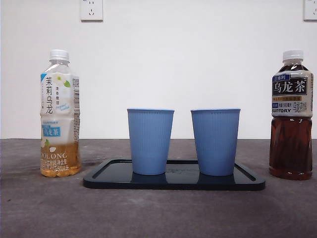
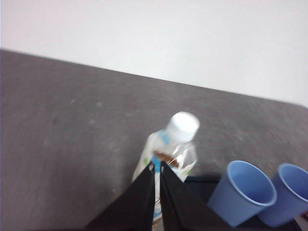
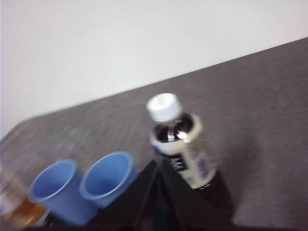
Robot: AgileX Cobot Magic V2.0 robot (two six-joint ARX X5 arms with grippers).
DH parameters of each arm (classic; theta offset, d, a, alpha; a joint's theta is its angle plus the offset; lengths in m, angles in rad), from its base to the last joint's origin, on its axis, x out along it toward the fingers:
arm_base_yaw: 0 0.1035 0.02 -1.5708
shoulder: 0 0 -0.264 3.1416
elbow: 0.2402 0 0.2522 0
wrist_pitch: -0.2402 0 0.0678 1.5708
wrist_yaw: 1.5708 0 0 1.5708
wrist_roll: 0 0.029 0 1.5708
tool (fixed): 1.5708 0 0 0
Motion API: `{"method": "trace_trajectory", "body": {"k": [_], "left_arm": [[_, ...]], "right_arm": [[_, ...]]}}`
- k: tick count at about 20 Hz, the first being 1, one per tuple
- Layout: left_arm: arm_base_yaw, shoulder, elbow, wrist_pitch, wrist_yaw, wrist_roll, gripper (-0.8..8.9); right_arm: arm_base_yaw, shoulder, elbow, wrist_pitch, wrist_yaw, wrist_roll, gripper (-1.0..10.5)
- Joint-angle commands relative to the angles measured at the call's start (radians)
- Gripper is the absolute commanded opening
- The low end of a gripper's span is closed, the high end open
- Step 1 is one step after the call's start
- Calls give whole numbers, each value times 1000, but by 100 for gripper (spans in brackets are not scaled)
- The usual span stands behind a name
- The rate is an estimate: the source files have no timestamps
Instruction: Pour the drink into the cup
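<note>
Suntory oolong tea bottle [image 1: 291,115], dark and capped, stands on my bench [image 1: 44,208] at one end, a pale jasmine "OOLONG" bottle [image 1: 60,115] at the other. Between them a black tray [image 1: 101,178] carries two blue cups [image 1: 150,141] [image 1: 215,142]. Only wrist views show my left tool [image 2: 157,166] and right tool [image 3: 158,163], both pressed closed, empty, held back on the near side of the bottles.

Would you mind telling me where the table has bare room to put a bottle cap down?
Bare table shows between the jasmine tea bottle and the black tray, between the tray and the oolong bottle, and along the front of the tray. The tray itself is crowded by two blue cups, with only a narrow gap between them.
</note>
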Motion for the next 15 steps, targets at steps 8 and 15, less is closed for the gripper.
{"method": "trace_trajectory", "body": {"k": [8,15], "left_arm": [[-19,140,155,-51,312,185,15],[-59,150,155,-171,394,289,27]], "right_arm": [[3,254,271,-233,-253,-378,11],[3,325,297,-256,-341,-431,12]]}}
